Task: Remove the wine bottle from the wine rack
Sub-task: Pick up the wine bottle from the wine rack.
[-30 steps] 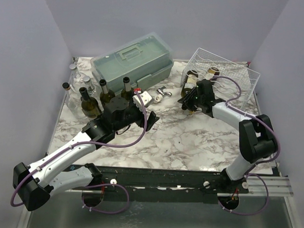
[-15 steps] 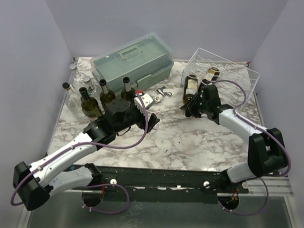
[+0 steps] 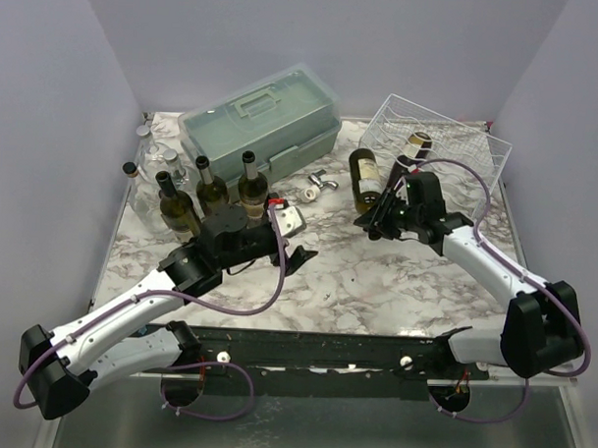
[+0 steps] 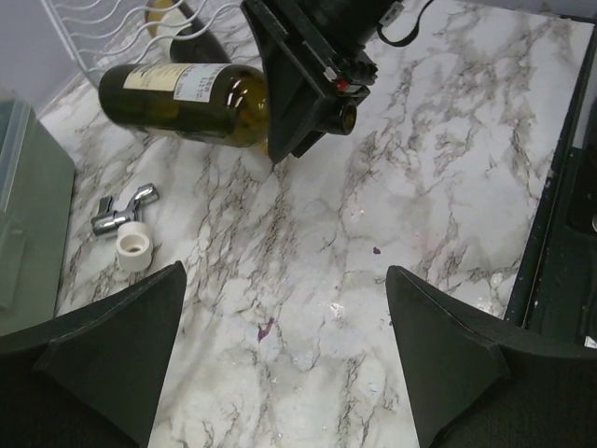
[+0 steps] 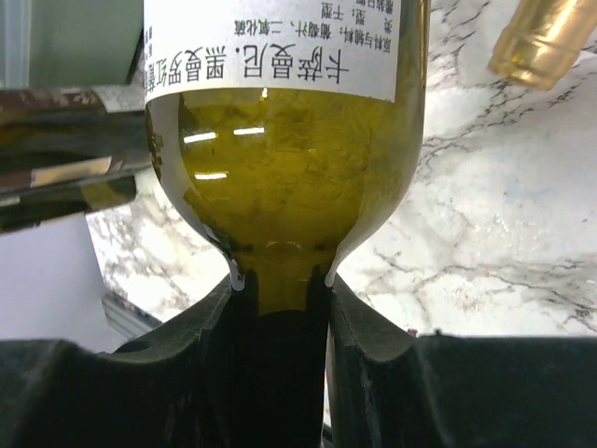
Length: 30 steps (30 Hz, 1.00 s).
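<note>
Wine rack [image 3: 461,141] far R, toolbox [image 3: 263,124] far L of it, wine bottle [image 3: 365,175] btwn them, upright bottles [image 3: 210,189] near-L of toolbox.

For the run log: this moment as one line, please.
right gripper: shut on wine bottle neck | wine bottle: out of wine rack | left gripper: open, empty

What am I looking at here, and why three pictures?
Two robot arms are bolted to a marble table. One picture is from a camera overhead; the other two from cameras on each wrist, looking past its own pincer. The right pincer is shut on the neck of a green wine bottle, which is outside the white wire rack; another bottle lies in the rack. The left pincer is open and empty. Nearby: a pale green toolbox, several standing bottles and small metal fittings.
</note>
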Each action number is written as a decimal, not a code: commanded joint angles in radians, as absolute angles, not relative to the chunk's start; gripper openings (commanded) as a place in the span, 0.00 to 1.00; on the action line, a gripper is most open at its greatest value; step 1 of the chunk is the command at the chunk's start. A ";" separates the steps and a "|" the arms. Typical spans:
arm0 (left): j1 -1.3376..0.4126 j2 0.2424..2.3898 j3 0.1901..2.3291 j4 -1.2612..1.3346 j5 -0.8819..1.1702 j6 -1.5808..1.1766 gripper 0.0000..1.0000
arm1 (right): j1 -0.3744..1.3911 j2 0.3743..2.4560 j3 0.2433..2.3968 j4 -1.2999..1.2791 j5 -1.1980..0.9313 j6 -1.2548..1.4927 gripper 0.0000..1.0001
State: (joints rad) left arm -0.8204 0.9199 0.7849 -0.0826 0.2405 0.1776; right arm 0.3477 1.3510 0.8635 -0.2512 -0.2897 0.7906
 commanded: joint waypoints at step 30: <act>-0.969 0.885 0.637 0.034 0.259 0.758 0.99 | 0.347 1.290 1.139 -0.704 -0.519 0.085 0.00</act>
State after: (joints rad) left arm -0.9646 0.8566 0.5983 0.0143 0.3000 0.7177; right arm 0.3477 1.2922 1.0508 -0.6708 -0.5102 0.2680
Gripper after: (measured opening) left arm 0.986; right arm 0.360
